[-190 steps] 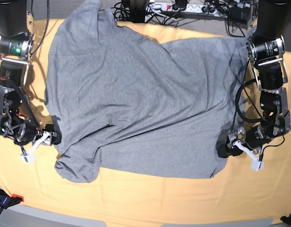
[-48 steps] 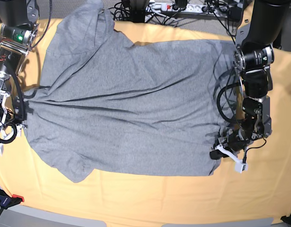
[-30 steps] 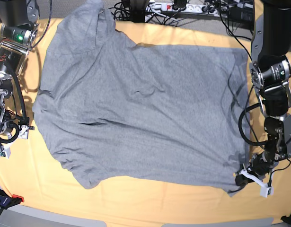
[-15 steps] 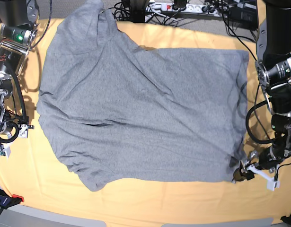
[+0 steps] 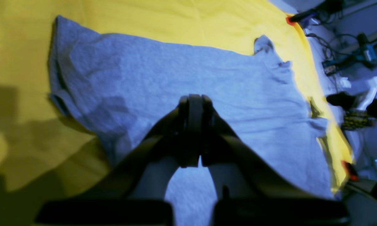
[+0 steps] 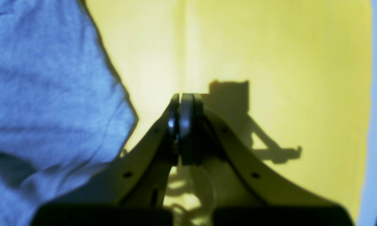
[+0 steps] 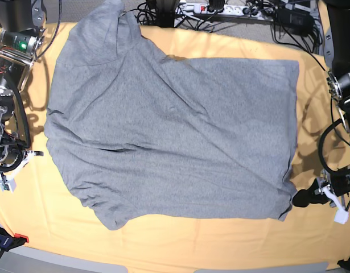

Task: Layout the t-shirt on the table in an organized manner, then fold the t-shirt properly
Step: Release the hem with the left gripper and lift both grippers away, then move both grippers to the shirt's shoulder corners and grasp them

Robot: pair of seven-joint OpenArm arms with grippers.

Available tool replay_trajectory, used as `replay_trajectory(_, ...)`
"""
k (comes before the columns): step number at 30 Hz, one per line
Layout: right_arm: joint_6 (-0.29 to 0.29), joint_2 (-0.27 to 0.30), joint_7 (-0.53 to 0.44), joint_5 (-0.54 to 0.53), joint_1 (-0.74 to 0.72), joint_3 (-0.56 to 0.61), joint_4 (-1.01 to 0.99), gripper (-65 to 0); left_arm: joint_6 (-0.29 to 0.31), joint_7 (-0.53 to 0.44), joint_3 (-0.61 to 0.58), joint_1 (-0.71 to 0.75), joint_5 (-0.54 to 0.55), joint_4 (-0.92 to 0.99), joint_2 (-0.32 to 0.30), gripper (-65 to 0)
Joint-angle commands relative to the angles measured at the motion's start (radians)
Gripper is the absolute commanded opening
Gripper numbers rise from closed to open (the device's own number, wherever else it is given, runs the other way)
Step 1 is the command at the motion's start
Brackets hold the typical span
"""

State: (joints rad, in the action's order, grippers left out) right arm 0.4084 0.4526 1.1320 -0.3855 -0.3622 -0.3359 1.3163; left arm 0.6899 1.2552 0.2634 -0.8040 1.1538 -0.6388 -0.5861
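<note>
Grey t-shirt [image 7: 175, 136] spread on yellow table [image 7: 163, 244], left end effector [image 5: 194, 103] closed empty, right end effector [image 6: 183, 103] closed empty

t-shirt [image 7: 169, 131] top sleeve cropped, lettering hidden

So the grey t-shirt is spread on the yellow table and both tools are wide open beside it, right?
Not quite. The t-shirt is spread on the table, but both tools are shut: the left wrist view shows the left tool closed, the right wrist view the right tool closed.
</note>
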Motion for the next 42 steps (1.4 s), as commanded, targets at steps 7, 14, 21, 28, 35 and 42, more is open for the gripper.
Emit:
replay_trajectory(7, 0.148, 0.066, 0.147, -0.392, -0.02, -0.027, 0.031, -65.0, 0.008, 0.141, 0.004, -0.014, 0.33, -0.016, -0.056, -65.0)
replay_trajectory(14, 0.229, 0.066, 0.264, -0.778, 0.159, -0.158, 0.242, -65.0, 0.008, 0.141, 0.004, 0.114, 0.33, -0.055, -0.1, -65.0)
replay_trajectory(21, 0.209, 0.063, 0.264, -0.961, 0.381, -0.336, 0.431, -65.0, 0.008, 0.141, 0.004, 0.275, 0.33, -0.219, -0.103, -65.0)
replay_trajectory(28, 0.214, 0.034, 0.264, -1.065, 0.587, -0.444, 0.446, -65.0, 0.008, 0.141, 0.006, 0.473, 0.33, -0.506, -0.11, -65.0)
replay_trajectory(35, 0.247, -0.058, 0.264, -1.085, 0.72, -0.452, 0.446, -65.0, 0.008, 0.141, 0.051, 0.655, 0.33, -0.75, -0.115, -65.0)
replay_trajectory(42, 0.253, -0.112, 0.264, -1.073, 0.737, -0.455, 0.446, -65.0, 0.008, 0.141, 0.187, 0.804, 0.33, -0.847, -0.115, -65.0)
